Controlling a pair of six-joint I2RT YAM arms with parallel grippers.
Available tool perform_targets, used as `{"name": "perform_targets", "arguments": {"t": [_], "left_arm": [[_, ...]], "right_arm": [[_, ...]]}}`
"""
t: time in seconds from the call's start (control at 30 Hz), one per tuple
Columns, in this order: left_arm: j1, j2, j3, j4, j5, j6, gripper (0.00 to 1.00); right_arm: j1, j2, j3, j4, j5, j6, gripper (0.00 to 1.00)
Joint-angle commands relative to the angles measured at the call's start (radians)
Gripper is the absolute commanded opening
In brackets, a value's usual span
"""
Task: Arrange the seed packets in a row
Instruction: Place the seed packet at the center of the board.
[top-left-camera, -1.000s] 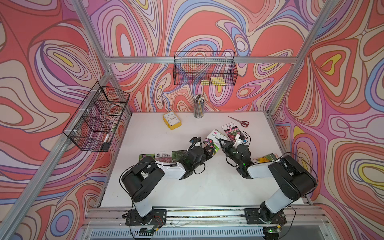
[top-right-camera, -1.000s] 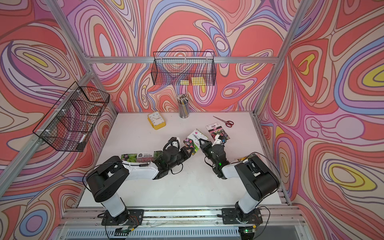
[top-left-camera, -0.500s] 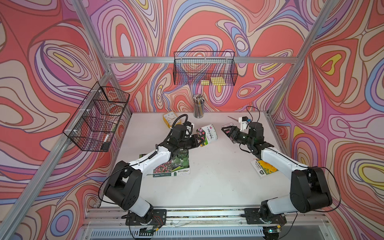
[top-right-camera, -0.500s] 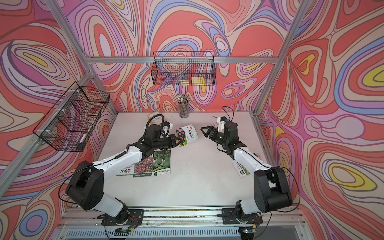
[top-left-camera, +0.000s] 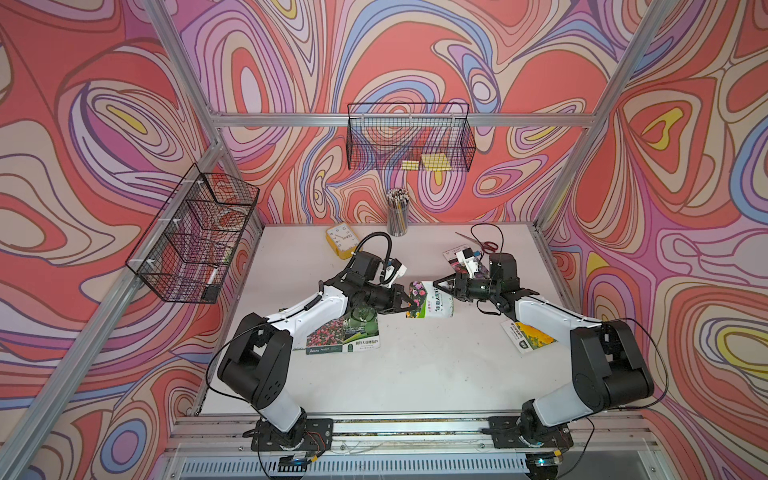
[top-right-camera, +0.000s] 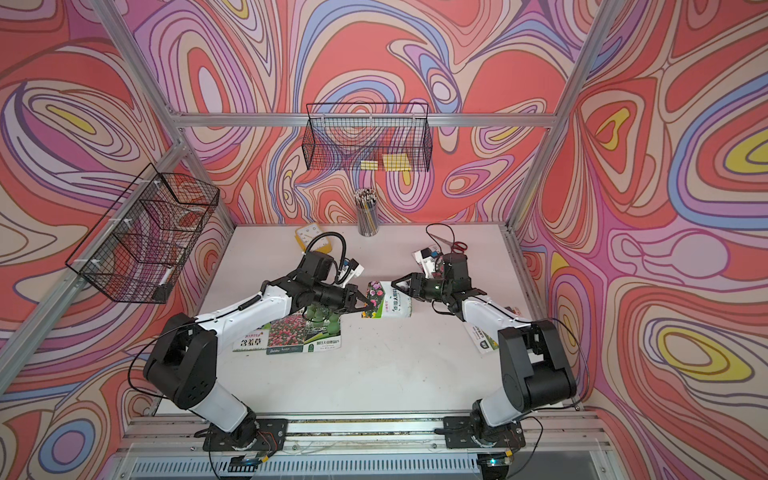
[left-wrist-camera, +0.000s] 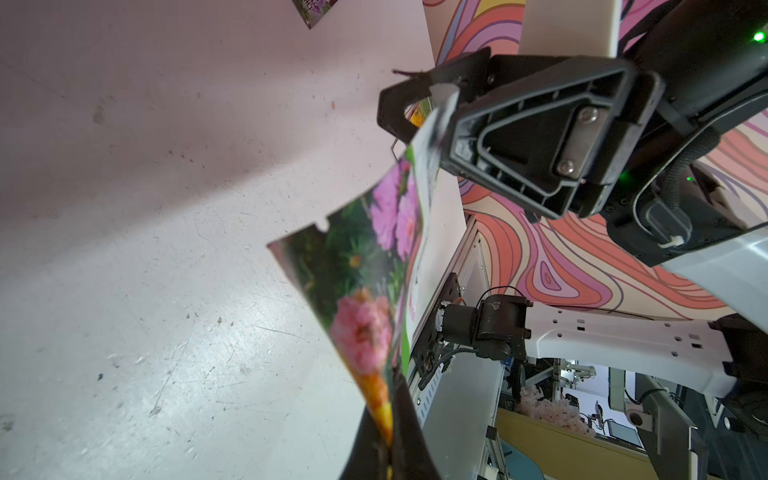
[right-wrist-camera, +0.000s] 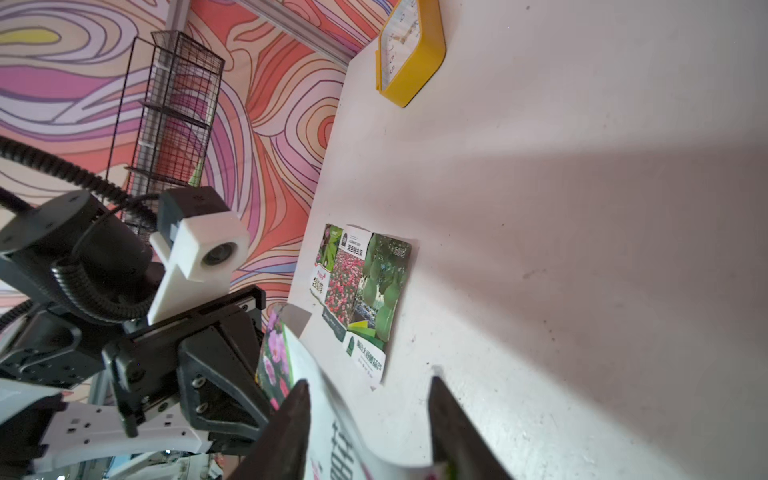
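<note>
At held packet (top-left-camera: 430, 305), right hand (top-left-camera: 440, 289), newly.

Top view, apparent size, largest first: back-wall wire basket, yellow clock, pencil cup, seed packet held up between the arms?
1. back-wall wire basket
2. held seed packet
3. yellow clock and pencil cup: look about alike, unranked.

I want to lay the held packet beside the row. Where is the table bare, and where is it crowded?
Bare: the wide front-middle of the table, between the overlapped packets and the yellow-flower packet; also the back strip between pencil cup and scissors. Crowded: mid-table, where the left gripper and right gripper meet at the held packet.
</note>
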Motion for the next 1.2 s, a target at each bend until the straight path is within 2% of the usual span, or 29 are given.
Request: {"name": "perform_targets", "arguments": {"t": [0.0, 0.13, 0.17, 0.2, 0.23, 0.27, 0.3, 0.4, 0.47, 0.57, 0.67, 0.77, 0.83, 0.87, 1.0, 1.17], "left_arm": [[0.013, 0.024, 0.037, -0.03, 0.017, 0.019, 0.0], [0.045, 0.042, 0.052, -0.042, 0.005, -0.001, 0.0], [0.055, 0.047, 0.056, -0.05, -0.004, -0.008, 0.06], [0.063, 0.047, 0.054, -0.052, -0.011, -0.016, 0.25], [0.069, 0.04, 0.047, -0.055, -0.033, -0.03, 0.68], [0.071, 0.027, 0.033, -0.05, -0.061, -0.05, 0.93], [0.071, 0.012, 0.011, -0.02, -0.079, -0.084, 0.99], [0.052, -0.046, -0.163, 0.273, -0.118, -0.333, 0.99], [0.004, -0.089, -0.265, 0.44, -0.227, -0.458, 0.99], [-0.1, -0.107, -0.322, 0.539, -0.398, -0.534, 0.96], [-0.167, -0.068, -0.327, 0.621, -0.516, -0.596, 0.96], [-0.208, -0.016, -0.412, 0.957, -0.626, -0.687, 0.9], [-0.232, 0.013, -0.443, 1.131, -0.712, -0.694, 0.9], [-0.237, 0.023, -0.442, 1.159, -0.738, -0.692, 0.91], [-0.237, 0.06, -0.4, 1.141, -0.759, -0.67, 0.92], [-0.238, 0.12, -0.415, 1.285, -0.819, -0.672, 0.89]], "right_arm": [[0.002, 0.028, -0.024, 0.081, -0.055, 0.045, 0.26], [0.002, 0.014, -0.045, 0.112, -0.036, 0.071, 0.01], [0.002, 0.006, -0.047, 0.113, -0.023, 0.073, 0.0], [0.002, -0.002, -0.048, 0.114, -0.012, 0.075, 0.0], [0.002, -0.017, -0.051, 0.114, 0.014, 0.078, 0.0], [0.002, -0.032, -0.053, 0.111, 0.055, 0.079, 0.0], [0.002, -0.048, -0.058, 0.111, 0.097, 0.084, 0.0], [0.002, -0.085, -0.089, 0.172, 0.26, 0.14, 0.0], [0.002, -0.082, -0.11, 0.265, 0.351, 0.218, 0.0], [0.015, -0.027, -0.132, 0.455, 0.41, 0.359, 0.0], [0.059, 0.031, -0.138, 0.593, 0.486, 0.461, 0.0], [0.117, 0.054, -0.131, 0.63, 0.59, 0.491, 0.0], [0.144, 0.057, -0.132, 0.646, 0.635, 0.503, 0.0], [0.152, 0.056, -0.139, 0.662, 0.65, 0.514, 0.0], [0.156, 0.053, -0.162, 0.711, 0.674, 0.567, 0.0], [0.174, 0.045, -0.196, 0.742, 0.696, 0.599, 0.0]]}}
